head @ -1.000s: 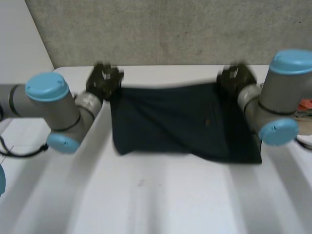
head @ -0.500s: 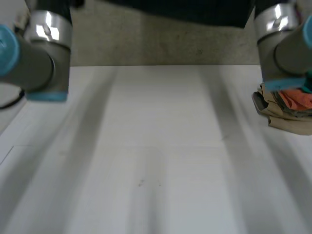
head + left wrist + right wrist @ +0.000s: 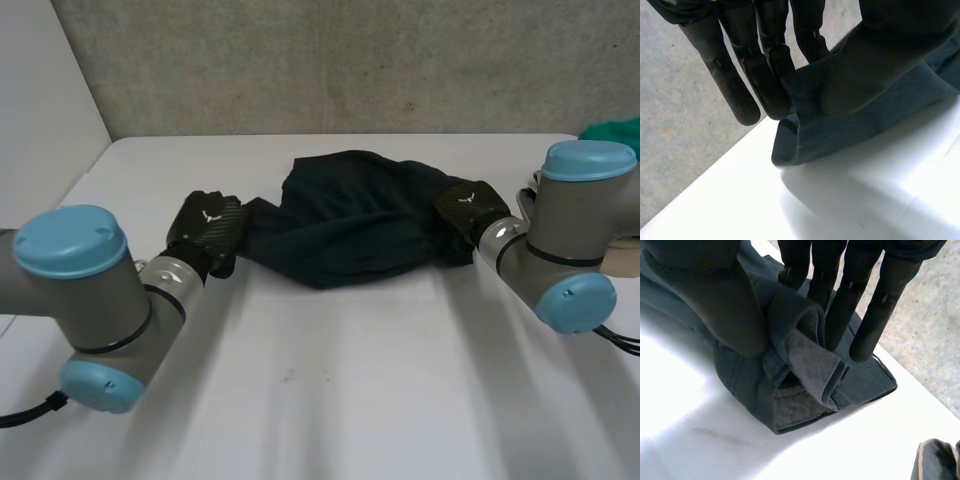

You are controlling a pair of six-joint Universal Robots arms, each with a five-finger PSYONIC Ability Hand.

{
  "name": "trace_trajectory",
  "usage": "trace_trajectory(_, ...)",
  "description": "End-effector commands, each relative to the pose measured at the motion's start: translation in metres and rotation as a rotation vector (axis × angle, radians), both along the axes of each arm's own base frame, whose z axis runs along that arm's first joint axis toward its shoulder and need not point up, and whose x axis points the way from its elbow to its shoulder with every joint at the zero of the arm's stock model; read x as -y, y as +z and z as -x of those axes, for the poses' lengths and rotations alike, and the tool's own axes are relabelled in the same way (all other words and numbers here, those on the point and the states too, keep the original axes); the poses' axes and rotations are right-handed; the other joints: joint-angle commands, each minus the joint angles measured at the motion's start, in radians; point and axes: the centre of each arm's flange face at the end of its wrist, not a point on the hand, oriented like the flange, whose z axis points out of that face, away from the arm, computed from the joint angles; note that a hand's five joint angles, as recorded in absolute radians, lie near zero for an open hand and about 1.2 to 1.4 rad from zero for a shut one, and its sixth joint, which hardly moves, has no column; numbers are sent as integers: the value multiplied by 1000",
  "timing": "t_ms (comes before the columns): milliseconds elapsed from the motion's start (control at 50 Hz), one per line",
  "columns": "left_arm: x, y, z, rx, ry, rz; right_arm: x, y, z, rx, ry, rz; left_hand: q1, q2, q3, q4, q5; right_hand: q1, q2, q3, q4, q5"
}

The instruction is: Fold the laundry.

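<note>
Garment (image 3: 355, 215): dark, bunched on surface (image 3: 330, 400) toward far side, long axis left-right.
Left robot hand (image 3: 205, 226): pinch-clamped on its left end.
Right robot hand (image 3: 466, 206): clamped on right hem.
Relation: garment strung between both, neither nearer.

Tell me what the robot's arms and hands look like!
The left arm and right arm are fat grey tubes with round light-blue caps and silver wrists. The left hand and right hand are black, with long fingers and a small white mark on the back.
</note>
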Motion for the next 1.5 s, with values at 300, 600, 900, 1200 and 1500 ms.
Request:
trace_trajectory(300,-15,19,1,-24,-16,33,-26,-28,3,-35,16,-61,259,198,201,195,219,348,333,330,319,307)
trace_trajectory(600,-49,90,-15,-44,-11,83,-79,65,29,-126,8,-8,259,198,201,195,219,348,334,331,320,308)
trace_trajectory(900,-138,100,-56,115,-37,-201,-174,99,62,-419,157,-74,259,198,201,195,219,348,334,331,320,308)
trace_trajectory(1200,-12,56,3,184,-18,11,-64,86,31,-314,-49,119,259,198,201,195,219,348,334,331,320,308)
trace_trajectory(1500,45,255,17,-429,66,934,-4,249,-4,284,-173,1069,259,198,201,195,219,348,334,331,320,308)
